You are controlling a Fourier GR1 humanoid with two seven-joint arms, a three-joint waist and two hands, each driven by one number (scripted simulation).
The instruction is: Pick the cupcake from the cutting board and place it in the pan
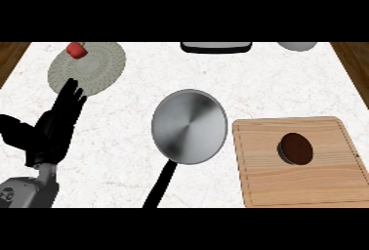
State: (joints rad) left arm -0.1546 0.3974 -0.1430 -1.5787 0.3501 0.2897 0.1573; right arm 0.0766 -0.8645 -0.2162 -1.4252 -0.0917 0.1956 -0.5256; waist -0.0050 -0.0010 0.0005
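In the head view, the cupcake (296,148) is sitting on the cutting board (302,188), right of the pan (190,126). It is likely handling light and crushable, best taken by its sides. It is showing dark brown and round (seen from above). The left hand (52,133) is resting open at the left, empty.

One pan (189,126); right of it, one cutting board (302,188), one cupcake (296,148); left of it, one plate (93,71), one red object (75,49), one hand (52,133).
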